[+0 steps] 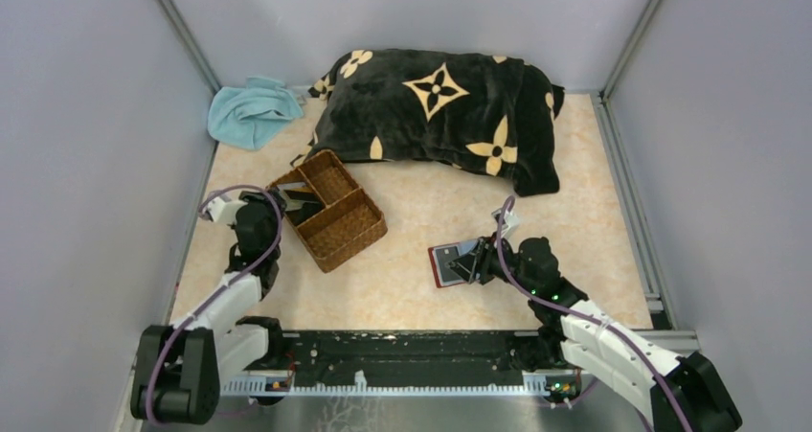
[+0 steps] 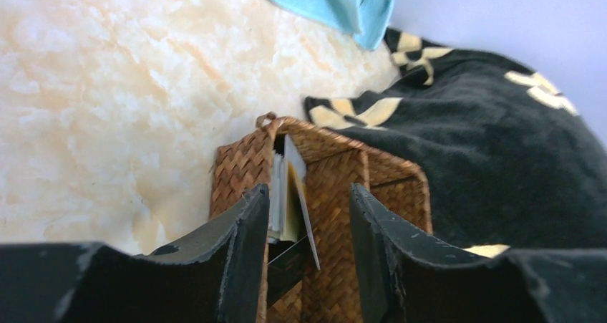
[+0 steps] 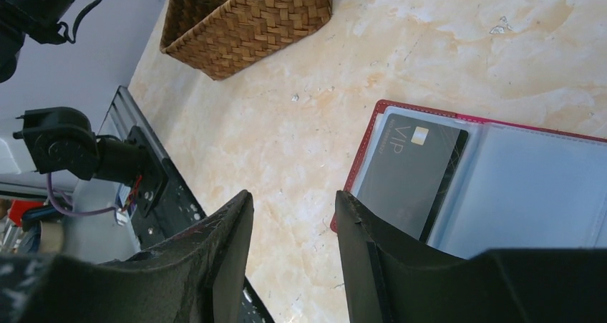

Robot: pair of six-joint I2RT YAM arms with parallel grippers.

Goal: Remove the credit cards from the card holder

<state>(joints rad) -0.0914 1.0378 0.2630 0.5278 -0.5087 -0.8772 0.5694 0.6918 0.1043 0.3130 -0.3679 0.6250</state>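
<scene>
Card holder [image 1: 446, 264] lies open on the table [image 1: 584, 221], black VIP card [image 3: 408, 169] in its sleeve, right gripper [image 1: 471, 263] part open at its 3 o'clock edge. Over at 10 o'clock, left gripper [image 1: 287, 202], fingers apart, hangs above the basket [image 1: 369, 231], cards [image 2: 286, 190] standing inside

card holder [image 3: 372, 133] red | card [image 3: 411, 172] black | basket [image 1: 330, 210] brown woven | towel [image 1: 251, 111] light blue

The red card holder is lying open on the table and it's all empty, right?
Not empty. The red card holder lies open on the table, but a black VIP card sits in one of its clear pockets. The right wrist view shows it.
</scene>
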